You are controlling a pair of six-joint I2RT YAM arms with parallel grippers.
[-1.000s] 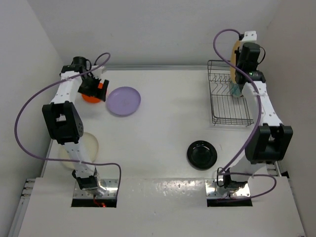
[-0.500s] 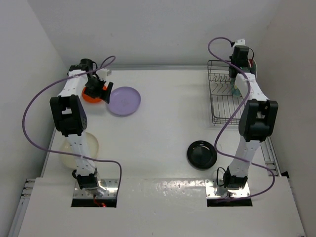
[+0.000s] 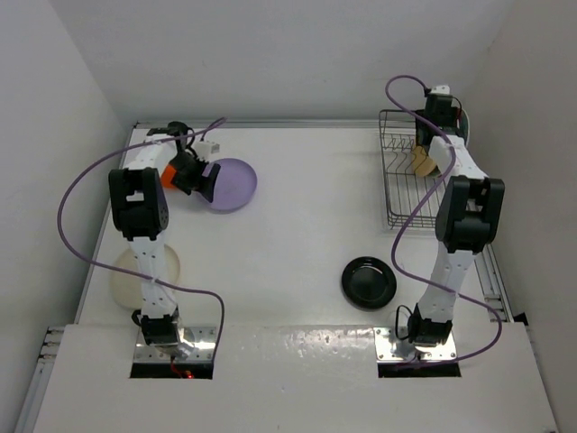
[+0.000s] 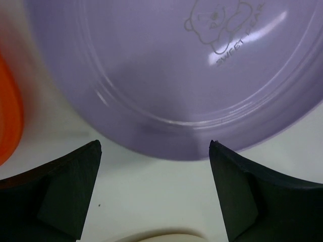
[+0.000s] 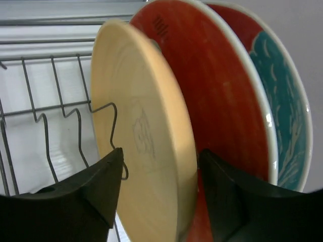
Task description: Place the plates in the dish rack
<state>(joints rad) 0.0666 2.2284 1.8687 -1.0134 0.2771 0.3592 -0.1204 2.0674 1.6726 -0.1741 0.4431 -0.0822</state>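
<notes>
A lavender plate (image 3: pixel 230 185) (image 4: pixel 166 75) lies flat at the far left of the table. My left gripper (image 3: pixel 200 171) (image 4: pixel 155 146) hangs open at its near rim, fingers apart and touching nothing. A small orange plate (image 3: pixel 165 177) (image 4: pixel 7 116) lies just left of it. The pale yellow plate (image 5: pixel 141 141) (image 3: pixel 421 161) stands in the dish rack (image 3: pixel 415 194) (image 5: pixel 50 111) against a prong, in front of a red plate and a teal-and-red one. My right gripper (image 5: pixel 160 151) (image 3: pixel 433 144) is open, one finger on each side of the yellow plate. A black plate (image 3: pixel 368 281) and a cream-white plate (image 3: pixel 144 271) lie on the table.
The rack stands at the far right by the side wall (image 3: pixel 532 135). Purple cables (image 3: pixel 72 198) loop from both arms. The left arm's upright links partly hide the cream-white plate, and the back wall runs just behind both grippers.
The right arm lowered the pale yellow plate into the rack and its jaws widened off it. The left gripper moved from above the orange plate to the lavender plate's rim.
</notes>
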